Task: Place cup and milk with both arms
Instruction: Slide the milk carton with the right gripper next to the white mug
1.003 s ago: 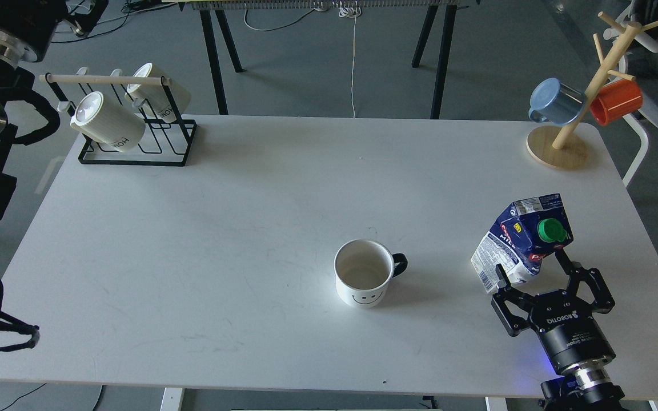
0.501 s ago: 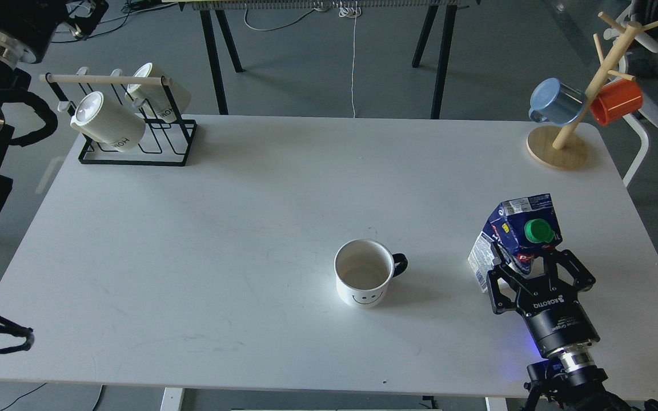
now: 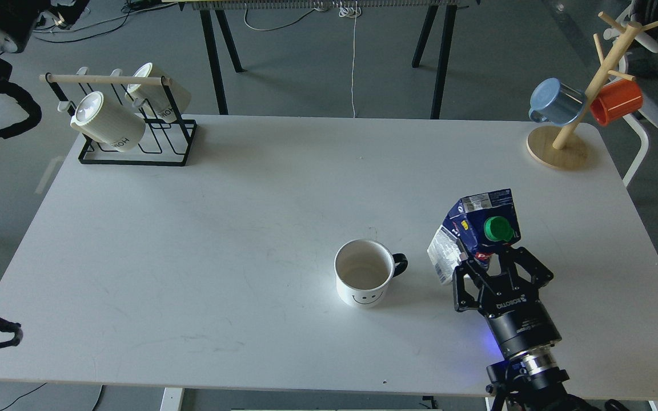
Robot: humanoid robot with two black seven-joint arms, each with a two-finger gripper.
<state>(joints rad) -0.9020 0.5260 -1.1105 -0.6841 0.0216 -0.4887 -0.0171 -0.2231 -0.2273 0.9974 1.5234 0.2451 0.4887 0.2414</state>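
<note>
A white cup point(image 3: 364, 272) with a smiley face and a black handle stands upright on the white table point(image 3: 249, 228), right of centre near the front. A blue milk carton point(image 3: 474, 231) with a green cap is held upright to the cup's right. My right gripper point(image 3: 492, 264) is shut on the carton's upper part, coming in from the bottom right. My left arm shows only as thick black parts at the far left edge; its gripper is out of view.
A black wire rack point(image 3: 135, 137) with two cream mugs point(image 3: 106, 121) stands at the back left. A wooden mug tree point(image 3: 560, 142) with a blue mug point(image 3: 554, 101) and an orange mug point(image 3: 617, 100) stands at the back right corner.
My right gripper closed on the milk carton and carried it left toward the cup. The left arm parts drew back toward the left edge. The cup has not moved.
</note>
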